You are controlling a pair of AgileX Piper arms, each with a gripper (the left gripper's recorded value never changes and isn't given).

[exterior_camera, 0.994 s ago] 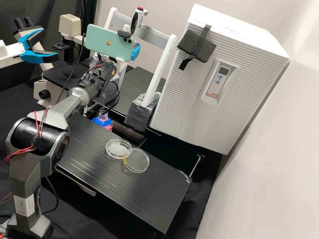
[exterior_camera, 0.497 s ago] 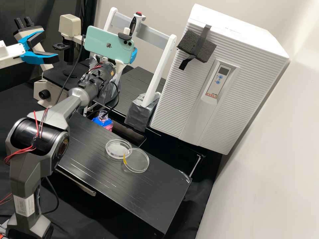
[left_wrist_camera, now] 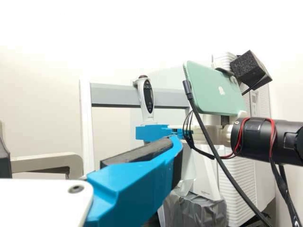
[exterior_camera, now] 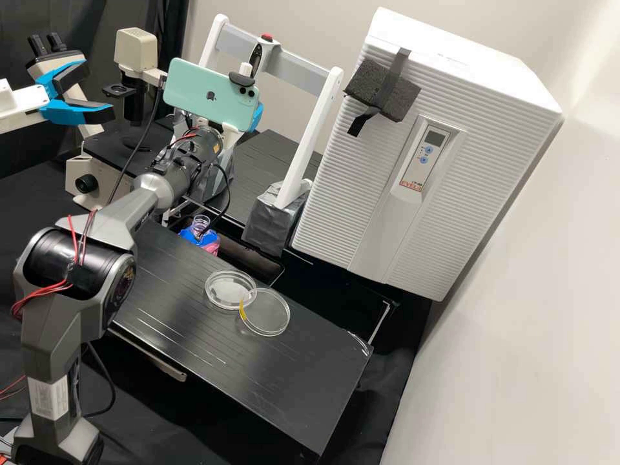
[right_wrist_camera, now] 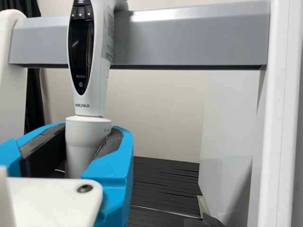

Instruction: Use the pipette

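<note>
**High view.** The right tool [exterior_camera: 256, 116] is raised at the white rack [exterior_camera: 309, 135]. It is mostly hidden behind a mint-green phone [exterior_camera: 208, 93] clamped on its wrist, and one blue finger shows past the phone's edge. The pipette [exterior_camera: 257, 57] rises from behind the phone, almost upright, with its red-capped top against the rack's grey crossbar [exterior_camera: 294, 64].

The left tool [exterior_camera: 93, 89] hangs well apart at the far side of the bench. Its fingers are spread wide with nothing between them, in front of a microscope [exterior_camera: 132, 55].

Below, a clear petri dish [exterior_camera: 227, 289] and a second dish [exterior_camera: 266, 312] lie touching on a ribbed black board [exterior_camera: 290, 381]. A bottle of pink liquid [exterior_camera: 202, 237] stands at the board's far edge beside the right arm. A white ribbed cabinet [exterior_camera: 361, 194] stands just beside the rack, with a black foam block [exterior_camera: 381, 87] strapped to its upper corner.

**Left wrist view.** The pipette is seen from the side. It has a slim white body with a dark strip down its face. Its lower part sits in the right tool's blue fingers and its head lies across the crossbar. The phone and the right arm's cables lie between the pipette and the cabinet.

**Right wrist view.** The right tool's two blue fingers, lined with dark pads [right_wrist_camera: 110, 141], close on the pipette's round white lower barrel. Above the barrel the body widens and carries a dark display panel. The crossbar runs close behind it, and one of the rack's white uprights stands to the side.
</note>
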